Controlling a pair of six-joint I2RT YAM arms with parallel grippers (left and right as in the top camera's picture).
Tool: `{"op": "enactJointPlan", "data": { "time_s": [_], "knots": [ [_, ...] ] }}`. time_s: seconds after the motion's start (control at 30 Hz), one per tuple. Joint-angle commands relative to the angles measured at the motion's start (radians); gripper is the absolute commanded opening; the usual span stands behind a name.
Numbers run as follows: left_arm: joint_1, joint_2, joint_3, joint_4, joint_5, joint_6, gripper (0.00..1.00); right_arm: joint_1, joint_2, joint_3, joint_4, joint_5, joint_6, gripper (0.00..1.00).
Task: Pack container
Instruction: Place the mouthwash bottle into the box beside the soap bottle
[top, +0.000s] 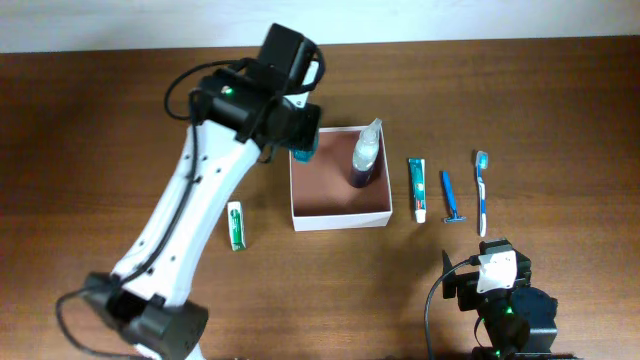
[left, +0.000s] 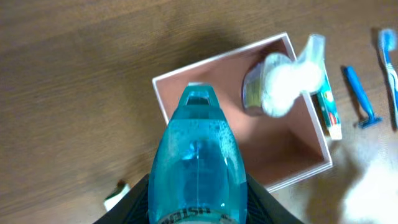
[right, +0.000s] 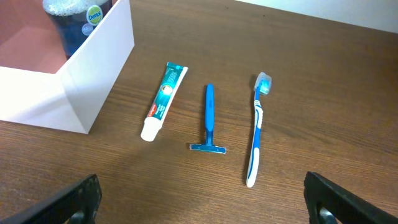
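Observation:
The container (top: 340, 216) is a square white box with a pinkish-brown inside, at the table's middle; it also shows in the left wrist view (left: 298, 149) and the right wrist view (right: 93, 68). A dark pump bottle (top: 364, 158) stands upright in its right back corner. My left gripper (top: 300, 140) is shut on a blue transparent bottle (left: 198, 168) and holds it over the box's left back corner. My right gripper (top: 490, 285) is open and empty near the front edge. A toothpaste tube (top: 418, 188), blue razor (top: 450, 198) and blue toothbrush (top: 482, 190) lie right of the box.
A small green-and-white tube (top: 235, 224) lies left of the box. The right arm's gripper and wrist are at the front right. The left arm (top: 180, 240) stretches from the front left across the table.

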Motion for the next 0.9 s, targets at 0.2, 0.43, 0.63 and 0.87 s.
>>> {"op": "enactJointPlan", "data": {
  "time_s": [0.2,0.43,0.63,0.87],
  "knots": [
    [-0.062,0.229,0.011,0.097,-0.011,-0.163,0.01,0.004,-0.006,-0.004,0.003,-0.002,-0.003,0.99],
    [-0.087,0.331,0.011,0.179,-0.011,-0.196,0.02,0.004,-0.006,-0.004,0.003,-0.002,-0.003,0.99],
    [-0.087,0.345,0.012,0.189,-0.011,-0.196,0.30,0.004,-0.006,-0.004,0.003,-0.002,-0.003,0.99],
    [-0.076,0.310,0.032,0.100,-0.011,-0.180,0.66,0.004,-0.006,-0.004,0.003,-0.002,-0.003,0.99]
  ]
}}
